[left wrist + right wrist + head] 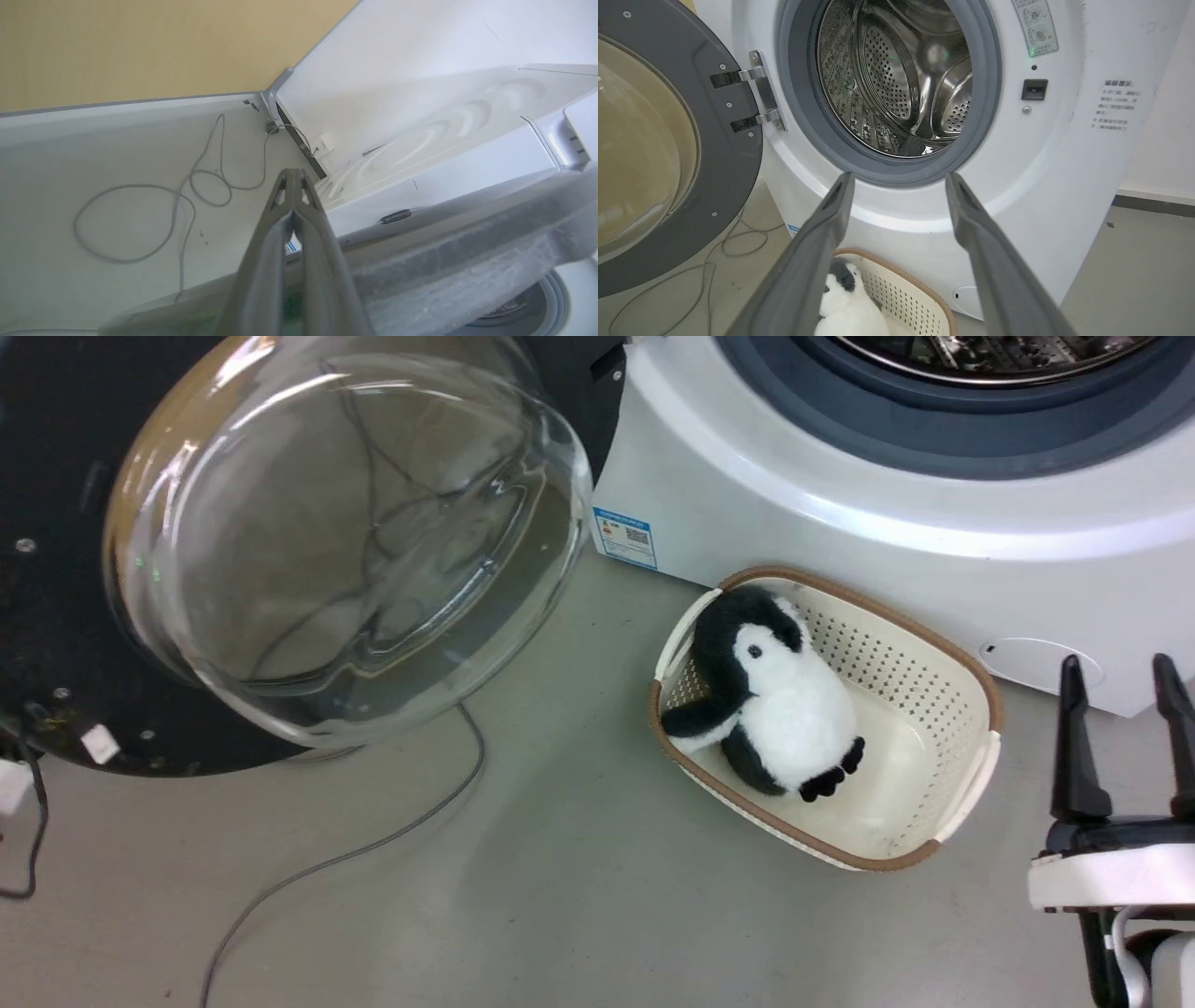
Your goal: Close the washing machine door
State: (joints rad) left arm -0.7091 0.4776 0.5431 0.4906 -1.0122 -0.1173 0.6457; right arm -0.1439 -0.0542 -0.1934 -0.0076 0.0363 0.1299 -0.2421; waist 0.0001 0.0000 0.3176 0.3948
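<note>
Standing wide open: door [724, 154], swung on its hinge well to the left of the right gripper [899, 177]. Right gripper: fingers apart, holding nothing, aimed at the washer [1041, 186] (drum mouth just beyond the tips). Left gripper [293, 173]: fingers pressed together, nothing between them, the door's blurred edge close beneath; contact cannot be told. Basket [971, 681] with penguin [794, 709]: below the right fingers. Cable [373, 845]: on the floor under the door.
</note>
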